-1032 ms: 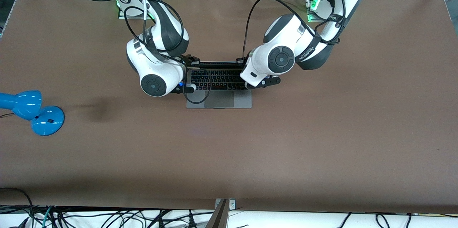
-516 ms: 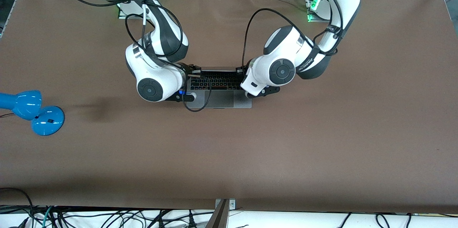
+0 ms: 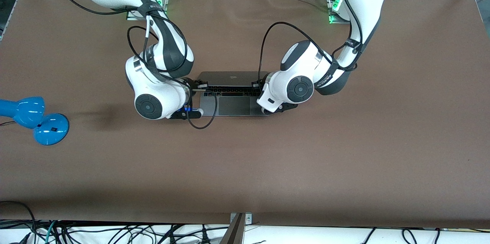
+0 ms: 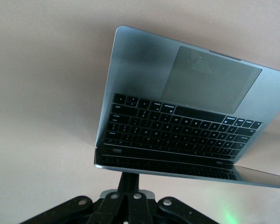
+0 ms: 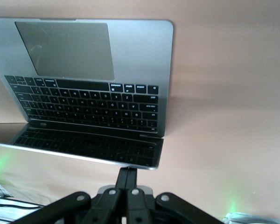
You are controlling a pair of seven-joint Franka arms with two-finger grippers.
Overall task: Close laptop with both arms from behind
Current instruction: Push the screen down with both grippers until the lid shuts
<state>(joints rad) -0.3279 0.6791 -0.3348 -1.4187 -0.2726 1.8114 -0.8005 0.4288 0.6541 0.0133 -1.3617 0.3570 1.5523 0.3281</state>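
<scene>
Laptop (image 3: pixel 233 94) sits mid-counter (image 3: pixel 344 152), its lid tipped well forward over the keys. Each gripper presses a top corner from the hinge side: the left gripper (image 4: pixel 126 179) and the right gripper (image 5: pixel 127 175) both have fingers clenched into a blunt tip, grasping nothing, so they push evenly without twisting the lid.

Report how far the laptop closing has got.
Done: the laptop lid is tipped well forward, its logo side facing up. In hand: the shut left pincer and shut right pincer both press the lid's top edge. Left: keys and trackpad show, so the lid must go fully down.
</scene>
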